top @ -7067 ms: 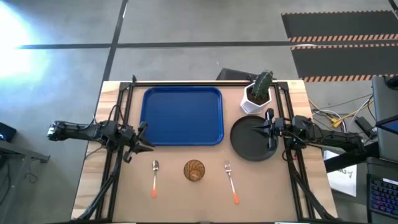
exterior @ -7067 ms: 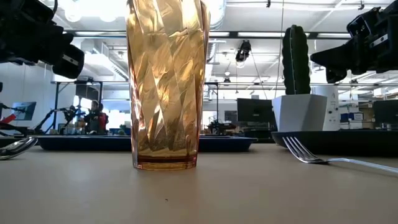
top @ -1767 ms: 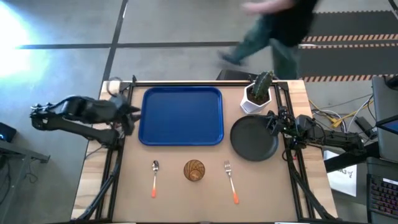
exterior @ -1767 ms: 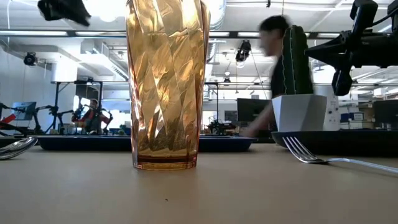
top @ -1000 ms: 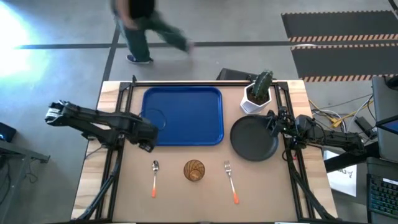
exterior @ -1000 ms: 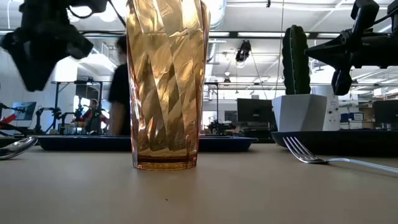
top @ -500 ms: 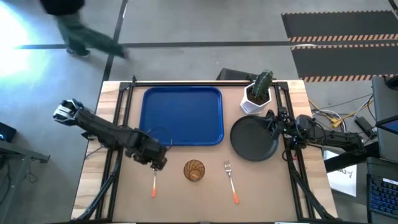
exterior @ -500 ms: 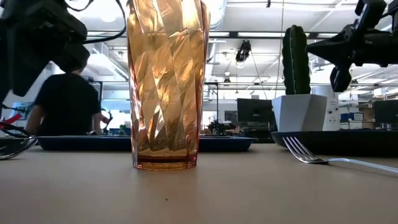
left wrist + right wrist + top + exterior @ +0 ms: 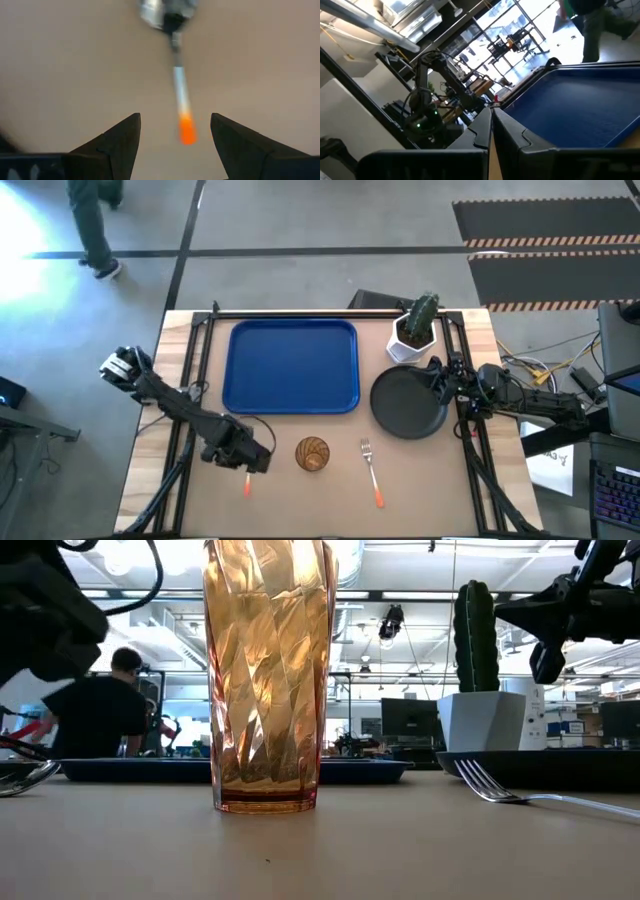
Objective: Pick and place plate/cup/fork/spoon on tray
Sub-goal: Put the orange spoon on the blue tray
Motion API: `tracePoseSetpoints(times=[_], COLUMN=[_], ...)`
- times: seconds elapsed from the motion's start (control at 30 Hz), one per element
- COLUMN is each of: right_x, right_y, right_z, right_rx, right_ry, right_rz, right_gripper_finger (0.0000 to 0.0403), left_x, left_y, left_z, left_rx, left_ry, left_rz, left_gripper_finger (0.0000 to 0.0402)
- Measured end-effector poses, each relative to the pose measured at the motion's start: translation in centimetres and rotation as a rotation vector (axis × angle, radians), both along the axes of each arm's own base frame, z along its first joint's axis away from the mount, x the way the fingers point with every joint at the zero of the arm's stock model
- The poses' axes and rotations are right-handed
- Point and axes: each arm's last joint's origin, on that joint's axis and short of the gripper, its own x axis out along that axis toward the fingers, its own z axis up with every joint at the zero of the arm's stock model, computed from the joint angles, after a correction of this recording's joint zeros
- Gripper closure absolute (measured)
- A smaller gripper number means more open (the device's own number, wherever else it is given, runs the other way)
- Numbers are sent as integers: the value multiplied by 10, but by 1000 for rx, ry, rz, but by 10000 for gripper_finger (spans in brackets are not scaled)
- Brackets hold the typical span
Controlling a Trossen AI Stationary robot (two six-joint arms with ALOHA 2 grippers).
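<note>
Spoon [image 9: 247, 475]: small, silver rounded bowl, orange handle; lies flat on the bench [image 9: 420, 500] near its front edge, toward the left corner, handle pointing to the front. In the high view only the orange handle end shows below the left tool [image 9: 247, 457], which hangs directly over it. In the left wrist view the tool's two dark fingers [image 9: 117, 142] stand wide apart, straddling the handle with bare bench between, not touching it.

Cup [image 9: 312, 453]: amber-brown ribbed tumbler, upright, just right of the spoon in the front half of the bench.

Fork [image 9: 371, 471]: silver tines, orange handle, right of the cup, lying flat.

Plate [image 9: 405, 402]: round, matte black, raised rim, toward the bench's right edge. The right tool [image 9: 436, 383], fingers pressed together, sits over its right rim.

Tray [image 9: 292, 366]: bright blue, rectangular, rounded corners, along the back edge, bare.

Cactus pot [image 9: 412, 336]: white, at the back right corner.

No legible writing or brand marks on any item.
</note>
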Motion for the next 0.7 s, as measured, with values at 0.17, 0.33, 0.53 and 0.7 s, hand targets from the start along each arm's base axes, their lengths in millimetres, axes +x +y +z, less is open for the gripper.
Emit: tracePoseSetpoints(times=[0.17, 0.33, 0.53, 0.7], right_x=[0, 0, 0, 0], right_y=[0, 1, 1, 1], right_z=[0, 1, 1, 1], right_rx=[2, -1, 5, 5], right_ry=[-2, -2, -3, -3], right_rz=[5, 30, 42, 50], right_gripper_finger=[394, 394, 394, 394], left_x=[16, 19, 17, 14], left_y=[-9, -12, -11, -9], left_z=[-21, -33, -33, -36], left_rx=[0, -3, 2, 12], left_ry=[-29, 13, 23, 40], left_rz=[12, 1, 2, 5], left_gripper_finger=[178, 178, 178, 178])
